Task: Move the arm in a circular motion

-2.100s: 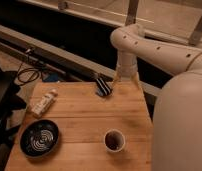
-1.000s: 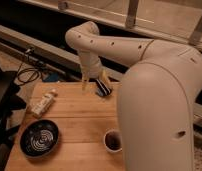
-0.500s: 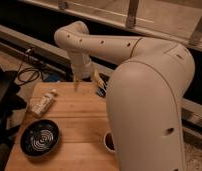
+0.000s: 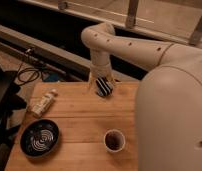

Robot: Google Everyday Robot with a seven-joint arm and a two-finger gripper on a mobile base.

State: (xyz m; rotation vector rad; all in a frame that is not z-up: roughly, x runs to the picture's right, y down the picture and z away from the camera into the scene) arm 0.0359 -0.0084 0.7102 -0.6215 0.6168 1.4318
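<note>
1. Nearest you, filling the right side of the frame, is the bulky off-white body of the arm (image 4: 144,52); its thick segment runs from right toward upper centre, bends at an elbow, and drops down toward the table (image 4: 74,125).

2. On the wooden table, lower centre, stands a paper cup (image 4: 114,140) holding something dark; lower left lies a dark bowl (image 4: 40,138) with pale rings; at mid left a small bottle (image 4: 44,102) lies on its side.

3. Farther back, at the far edge of the table just left of frame centre, lies a black-and-white striped object; the off-white gripper hangs above the table. The fingers are open; nothing is seen held in them.

4. The relation to note: the gripper hangs high over the table, well apart from the cup, which lies nearer you and slightly right, and from the bowl and bottle at left. Judged from this, a circular sweep needs that clearance kept.

5. Beyond the table, dark cables (image 4: 26,75) lie at upper left.
</note>
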